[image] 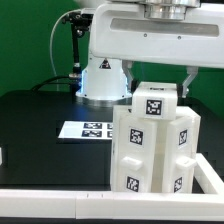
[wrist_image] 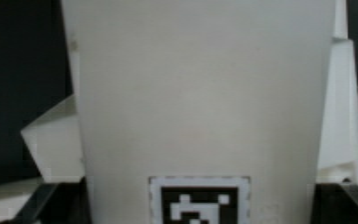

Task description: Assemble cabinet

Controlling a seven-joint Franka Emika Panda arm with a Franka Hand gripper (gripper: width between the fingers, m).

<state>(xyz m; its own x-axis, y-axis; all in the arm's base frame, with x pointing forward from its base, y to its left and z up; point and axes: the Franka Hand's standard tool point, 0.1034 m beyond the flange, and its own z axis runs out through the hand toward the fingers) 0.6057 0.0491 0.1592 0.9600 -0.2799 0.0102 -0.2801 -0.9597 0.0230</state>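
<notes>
The white cabinet [image: 150,150] stands upright at the exterior view's front right, with black-and-white tags on its faces. A smaller white top block [image: 155,103] with two tags sits on top of it. My gripper [image: 161,80] hangs straight above this block, one dark finger at each of its sides. In the wrist view the top block [wrist_image: 194,100] fills the middle, one tag close to the jaws. My gripper [wrist_image: 190,205] has both dark fingertips [wrist_image: 30,205] flush against the block's two sides, shut on it. The cabinet's lower body is hidden in the wrist view.
The marker board [image: 92,128] lies flat on the black table, left of the cabinet. The robot's white base [image: 100,82] stands behind it. A white rim [image: 60,205] runs along the table's front edge. A green wall is at the back.
</notes>
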